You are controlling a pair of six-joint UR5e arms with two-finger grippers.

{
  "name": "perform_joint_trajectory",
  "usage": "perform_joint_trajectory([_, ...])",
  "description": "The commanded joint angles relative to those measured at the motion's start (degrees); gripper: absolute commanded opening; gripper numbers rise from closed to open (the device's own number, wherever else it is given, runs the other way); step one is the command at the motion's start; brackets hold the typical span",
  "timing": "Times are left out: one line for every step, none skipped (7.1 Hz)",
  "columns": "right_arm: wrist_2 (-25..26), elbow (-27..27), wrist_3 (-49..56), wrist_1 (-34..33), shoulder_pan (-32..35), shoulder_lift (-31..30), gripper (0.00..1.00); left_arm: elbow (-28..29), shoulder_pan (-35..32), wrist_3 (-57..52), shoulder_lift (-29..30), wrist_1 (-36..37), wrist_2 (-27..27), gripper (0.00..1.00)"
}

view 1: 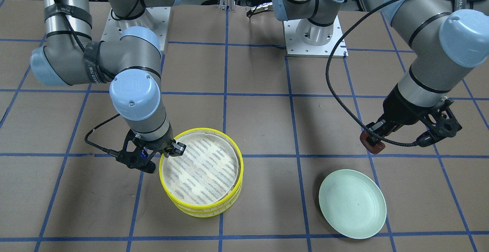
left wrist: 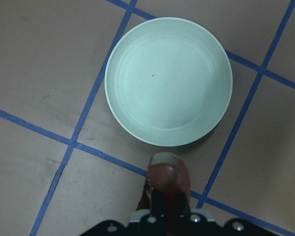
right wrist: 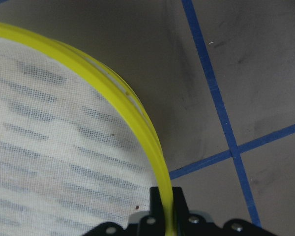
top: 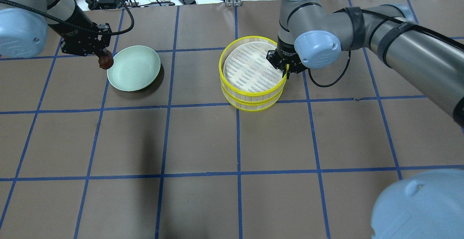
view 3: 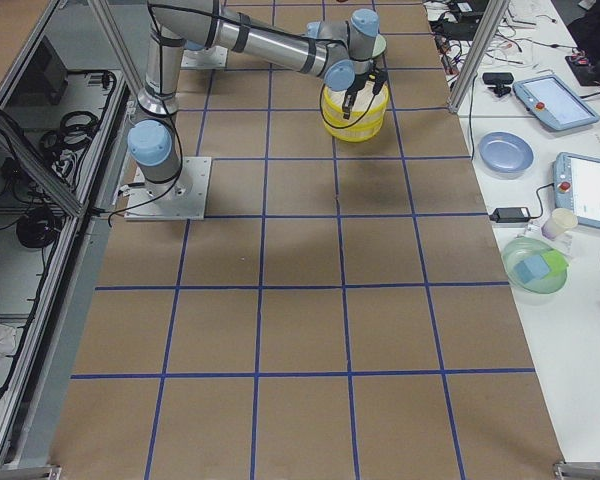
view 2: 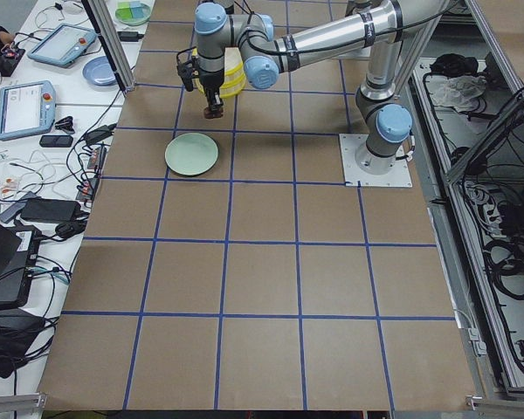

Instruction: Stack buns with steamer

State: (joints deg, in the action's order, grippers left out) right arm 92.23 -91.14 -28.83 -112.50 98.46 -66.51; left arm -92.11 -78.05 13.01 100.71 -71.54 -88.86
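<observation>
Left hand (view 1: 378, 135) clamped on the reddish-brown bun (view 1: 371, 145), hanging just off the pale green plate (top: 134, 68) at its 9 o'clock in the overhead view. Right hand (top: 284, 68) pinches the yellow steamer (top: 253, 99) by its top rim at 3 o'clock: a 1-sided lift could tilt that tier.

Grey arm tubes (view 1: 114, 59), pale blue joint caps (view 1: 134, 93), black braided cables (view 1: 327, 68), black jaws, white base plates (view 1: 328, 47).

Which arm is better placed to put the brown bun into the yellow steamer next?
Left, probably: the left gripper holds the brown bun near the plate, while the right gripper is clamped on the rim of the steamer.
</observation>
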Motion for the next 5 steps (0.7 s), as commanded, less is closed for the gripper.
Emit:
perform_joint_trajectory([-0.03, 0.0, -0.26, -0.43, -0.02, -0.02, 0.37, 0.0, -0.17, 0.09, 0.1, 0.09, 0.09, 0.0])
perform_joint_trajectory([-0.64, 0.09, -0.87, -0.52, -0.02, -0.02, 0.73, 0.0, -0.18, 0.09, 0.1, 0.09, 0.09, 0.0])
perform_joint_trajectory([-0.74, 0.61, -0.79, -0.26, -0.02, -0.28, 0.78, 0.0, -0.18, 0.09, 0.1, 0.0, 0.09, 0.0])
perform_joint_trajectory([-0.65, 0.7, -0.09, -0.35, -0.11, -2.2, 0.85, 0.0, -0.18, 0.0, 0.1, 0.0, 0.09, 0.0])
perform_joint_trajectory([-0.65, 1.66, 0.96, 0.17, -1.07, -5.53, 0.92, 0.0, -0.18, 0.09, 0.19, 0.09, 0.09, 0.0])
